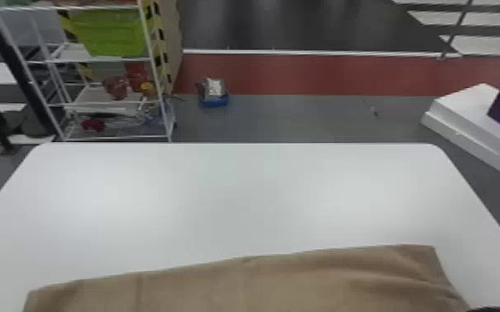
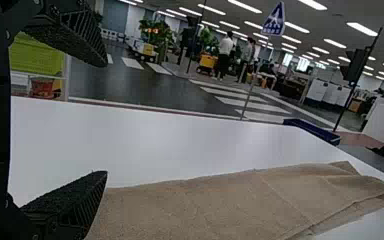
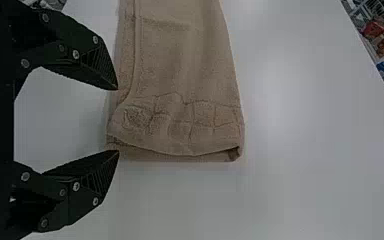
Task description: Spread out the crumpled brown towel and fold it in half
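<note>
With the fingers of the left gripper (image 2: 106,119) and right gripper (image 3: 117,120) apart, the brown towel (image 1: 253,286) lies layered on the near side of the white worktop (image 1: 236,199), where pinching only its upper layer could skew the fold.

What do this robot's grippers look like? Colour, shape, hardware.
Both black. The left gripper and right gripper each have two wedge-shaped jaws tapering to a point, ribbed along the side; the left's have a rough, grainy surface too. Round silvery screw heads dot the right one's black links.
</note>
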You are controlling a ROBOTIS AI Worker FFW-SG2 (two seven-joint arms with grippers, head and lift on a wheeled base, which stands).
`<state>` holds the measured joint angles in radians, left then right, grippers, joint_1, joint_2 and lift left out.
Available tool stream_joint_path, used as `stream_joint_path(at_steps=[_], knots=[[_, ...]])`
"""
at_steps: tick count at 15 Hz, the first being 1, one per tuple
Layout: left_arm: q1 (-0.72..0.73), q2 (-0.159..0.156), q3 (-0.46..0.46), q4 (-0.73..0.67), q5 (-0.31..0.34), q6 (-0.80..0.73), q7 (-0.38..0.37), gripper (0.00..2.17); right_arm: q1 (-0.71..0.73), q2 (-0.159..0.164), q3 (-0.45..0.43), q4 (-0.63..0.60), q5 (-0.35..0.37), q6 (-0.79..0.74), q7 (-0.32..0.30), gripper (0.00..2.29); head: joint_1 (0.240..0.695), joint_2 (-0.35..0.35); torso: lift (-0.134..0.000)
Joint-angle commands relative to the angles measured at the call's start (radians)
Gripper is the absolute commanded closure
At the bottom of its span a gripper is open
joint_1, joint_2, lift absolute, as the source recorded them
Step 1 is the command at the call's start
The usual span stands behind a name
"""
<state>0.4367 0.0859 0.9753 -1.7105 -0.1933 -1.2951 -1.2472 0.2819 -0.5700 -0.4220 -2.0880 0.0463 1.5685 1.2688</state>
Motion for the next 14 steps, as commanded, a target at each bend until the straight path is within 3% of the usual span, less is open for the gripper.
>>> stream_joint_path(at_steps=[1,3,9,12,14], knots=[[-0.003,0.0,-0.004,0.002,-0.002,0.0,0.0,0.14,0.008,0.001,0.016,-0.003,0.021,-0.014,0.0,0.77,0.695,-0.013,-0.124],[-0.003,0.0,-0.007,0.002,0.0,0.0,0.0,0.14,0.006,0.007,0.029,0.006,0.047,-0.047,-0.008,0.9,0.695,-0.013,-0.124],[-0.003,-0.001,-0.006,0.008,0.0,-0.006,0.002,0.14,0.002,0.01,0.006,0.008,0.029,-0.06,-0.014,1.08,0.695,-0.025,-0.124],[-0.004,0.0,-0.007,0.008,0.0,-0.006,0.002,0.14,0.01,0.009,-0.063,-0.007,-0.017,-0.06,0.015,1.08,0.695,-0.03,-0.124],[-0.004,0.0,-0.004,0.008,-0.002,-0.006,0.002,0.14,0.042,0.004,-0.113,-0.04,-0.02,-0.063,0.067,1.08,0.695,-0.033,-0.124]])
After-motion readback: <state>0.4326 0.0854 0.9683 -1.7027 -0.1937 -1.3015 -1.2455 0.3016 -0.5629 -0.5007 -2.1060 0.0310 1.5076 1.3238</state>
